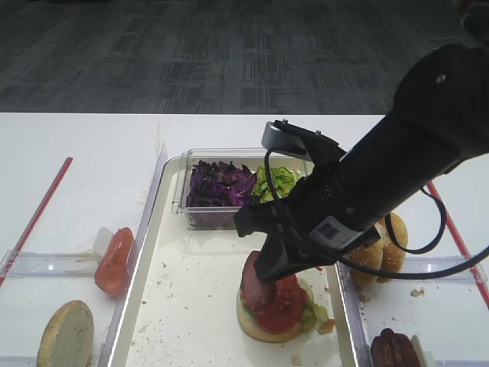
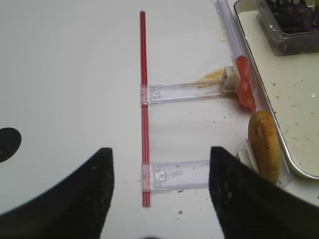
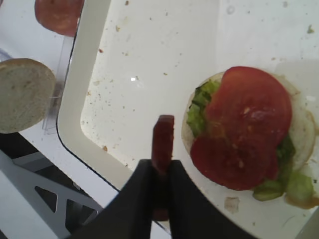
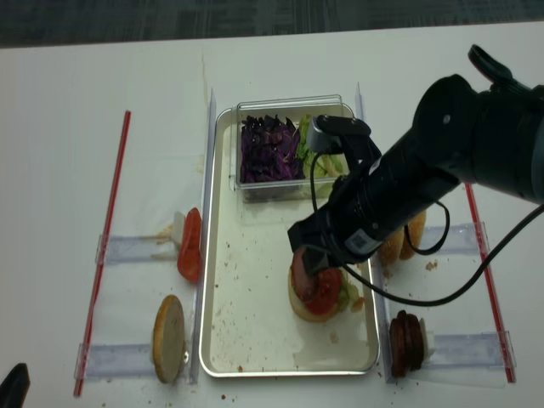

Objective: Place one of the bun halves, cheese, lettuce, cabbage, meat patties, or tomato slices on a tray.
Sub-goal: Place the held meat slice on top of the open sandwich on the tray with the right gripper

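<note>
- Right gripper [image 3: 160,172]: fingers pinched on a meat patty [image 3: 163,139], held on edge above the tray [image 3: 79,99], just beside the stacked bun half [image 3: 306,132] with tomato slices [image 3: 246,132].
- Risk: released on edge, patty may tip off the stack.
- Risk: tomato slides if nudged.
- Left gripper [image 2: 159,189]: fingers wide, holding nothing, over the surface [image 2: 65,74].
</note>
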Controlling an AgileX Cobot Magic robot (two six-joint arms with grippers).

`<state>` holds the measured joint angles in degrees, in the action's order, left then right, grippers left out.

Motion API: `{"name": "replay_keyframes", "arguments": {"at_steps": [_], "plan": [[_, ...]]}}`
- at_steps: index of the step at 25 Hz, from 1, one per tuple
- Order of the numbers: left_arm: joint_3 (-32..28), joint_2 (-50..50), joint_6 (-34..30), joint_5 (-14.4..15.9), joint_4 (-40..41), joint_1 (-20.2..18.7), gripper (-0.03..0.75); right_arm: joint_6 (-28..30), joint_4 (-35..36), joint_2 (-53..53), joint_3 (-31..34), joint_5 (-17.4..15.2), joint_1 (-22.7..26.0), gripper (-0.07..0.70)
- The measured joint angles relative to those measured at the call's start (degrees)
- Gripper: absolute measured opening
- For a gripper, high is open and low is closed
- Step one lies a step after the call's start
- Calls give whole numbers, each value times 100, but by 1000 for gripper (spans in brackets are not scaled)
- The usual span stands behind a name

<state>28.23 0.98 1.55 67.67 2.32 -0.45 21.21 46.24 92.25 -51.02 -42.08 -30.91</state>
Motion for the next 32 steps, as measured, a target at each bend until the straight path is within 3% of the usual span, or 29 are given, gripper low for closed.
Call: {"name": "replay_keyframes", "arguments": {"at_steps": [6, 21, 24, 29, 32], "plan": [[0, 0, 0, 0, 0, 0, 421, 36, -122, 224, 0, 266, 0, 114], [0, 0, 0, 0, 0, 0, 421, 124, -339, 551, 0, 417, 0, 130], [0, 0, 0, 0, 0, 0, 421, 66, -575, 554, 0, 417, 0, 239], [0, 0, 0, 0, 0, 0, 421, 29, -820, 574, 0, 417, 0, 505], [0, 0, 0, 0, 0, 0, 421, 29, -864, 574, 0, 429, 0, 557]]}}
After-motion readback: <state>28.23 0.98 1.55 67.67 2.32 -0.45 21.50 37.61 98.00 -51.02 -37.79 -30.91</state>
